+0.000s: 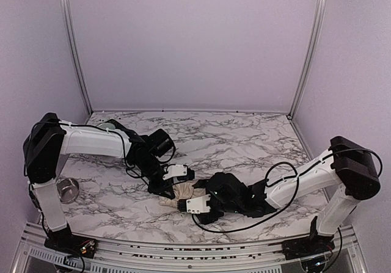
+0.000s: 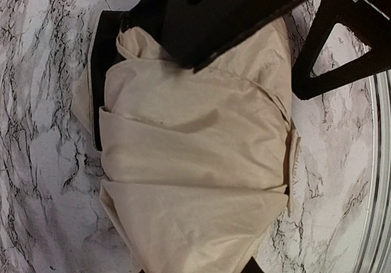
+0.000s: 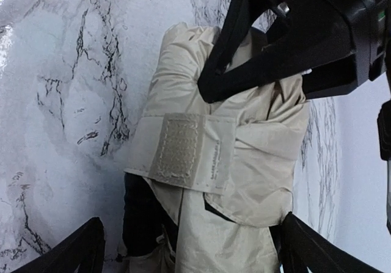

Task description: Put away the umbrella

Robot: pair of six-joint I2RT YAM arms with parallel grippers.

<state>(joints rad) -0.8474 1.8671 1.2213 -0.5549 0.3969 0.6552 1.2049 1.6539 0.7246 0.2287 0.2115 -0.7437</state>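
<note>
The umbrella [image 1: 183, 193] is a folded cream-beige bundle lying on the marble table between my two grippers. In the left wrist view the umbrella's fabric [image 2: 195, 163] fills the frame and narrows in between the tips of my left gripper [image 2: 195, 268], which grips it. My left gripper [image 1: 166, 186] sits at the bundle's left end. My right gripper [image 1: 197, 204] is open at the right end; its fingers [image 3: 79, 251] straddle the fabric. The closure strap [image 3: 183, 148] with its fastening patch lies loose across the bundle. The knob handle is hidden.
A small steel bowl [image 1: 67, 189] stands at the left edge beside the left arm's base. The marble table [image 1: 244, 138] stretches behind the arms to the lilac back wall. A black cable [image 1: 281, 181] loops over the right arm.
</note>
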